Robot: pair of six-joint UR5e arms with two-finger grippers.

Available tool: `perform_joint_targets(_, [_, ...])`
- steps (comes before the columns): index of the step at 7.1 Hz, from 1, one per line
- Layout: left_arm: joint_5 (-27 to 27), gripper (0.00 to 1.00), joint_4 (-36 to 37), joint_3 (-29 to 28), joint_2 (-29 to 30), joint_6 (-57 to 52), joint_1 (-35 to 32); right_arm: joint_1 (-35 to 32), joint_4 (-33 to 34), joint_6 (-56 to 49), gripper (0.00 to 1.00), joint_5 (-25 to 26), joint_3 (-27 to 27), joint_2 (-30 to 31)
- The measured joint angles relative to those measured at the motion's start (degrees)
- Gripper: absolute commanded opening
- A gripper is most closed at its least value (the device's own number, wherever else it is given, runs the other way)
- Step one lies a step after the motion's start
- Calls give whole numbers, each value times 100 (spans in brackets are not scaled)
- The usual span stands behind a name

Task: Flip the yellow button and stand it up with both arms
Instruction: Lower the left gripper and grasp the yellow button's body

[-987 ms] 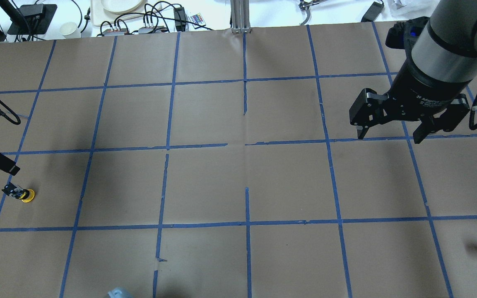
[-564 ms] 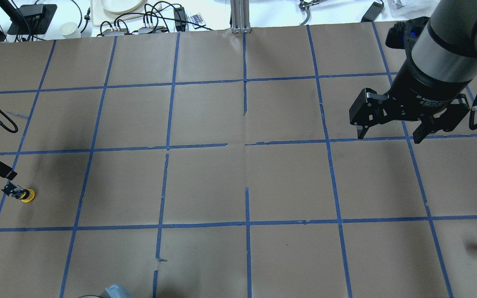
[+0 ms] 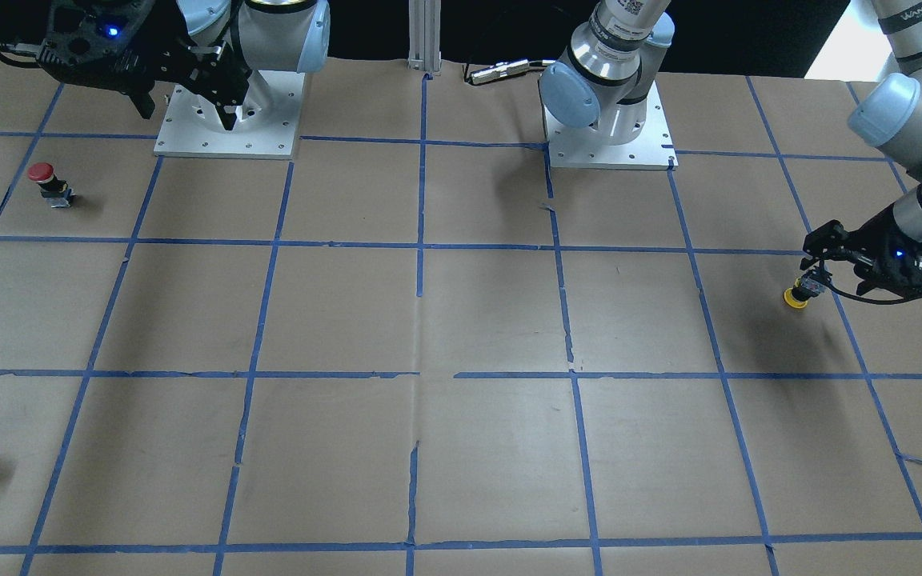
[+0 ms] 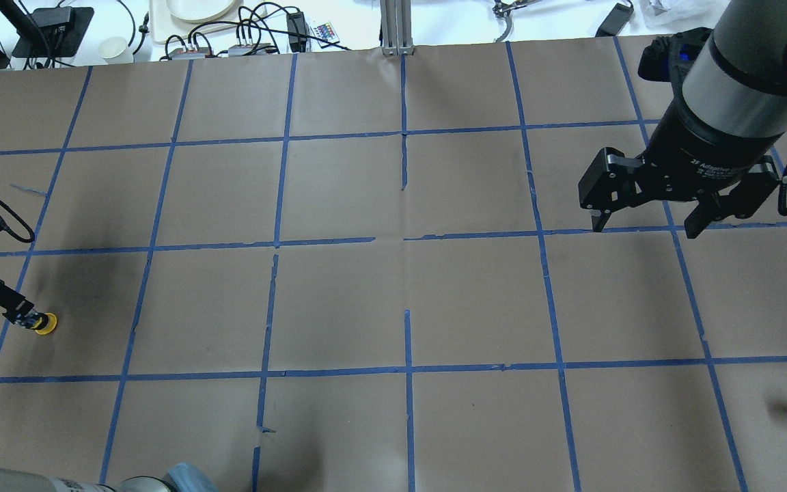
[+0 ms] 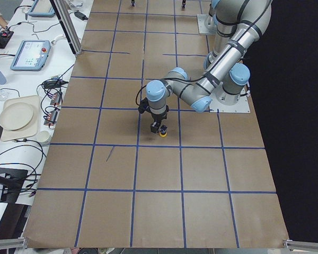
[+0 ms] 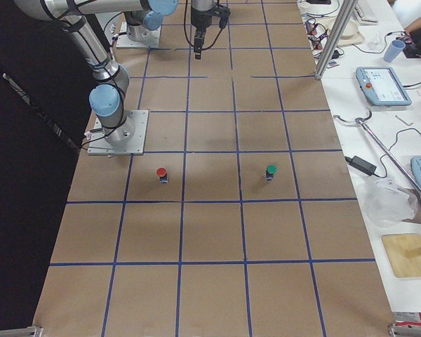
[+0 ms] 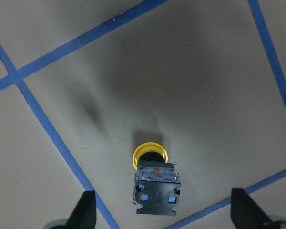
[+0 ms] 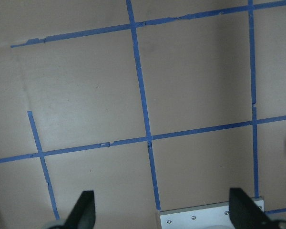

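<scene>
Left wrist-mounted view: the yellow button stands upside down on the bench, cap pointing away from the camera, black body nearest. The left gripper is released, one finger to either side of the button's body and neither touching it. A red mark on the body's clear strip is too blurred to read.

Overhead exterior view: the right gripper hangs released too, well apart from the button, across the bench. Its black housing reads "2F Adaptive"; the rest is illegible.

In the exterior front-facing view the left arm, above the button, bears lettering cut off as "WANJE".
</scene>
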State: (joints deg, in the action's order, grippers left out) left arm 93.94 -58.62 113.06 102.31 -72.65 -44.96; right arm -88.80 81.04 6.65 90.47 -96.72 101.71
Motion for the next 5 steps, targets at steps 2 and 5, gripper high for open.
perform_joint_targets(2, [4, 97, 438, 313, -25, -189, 17, -5, -8, -5, 100, -3, -4, 7])
perform_joint_targets(5, [-3, 87, 542, 387, 14, -303, 108, -6, -19, 0, 100, 2, -10, 18])
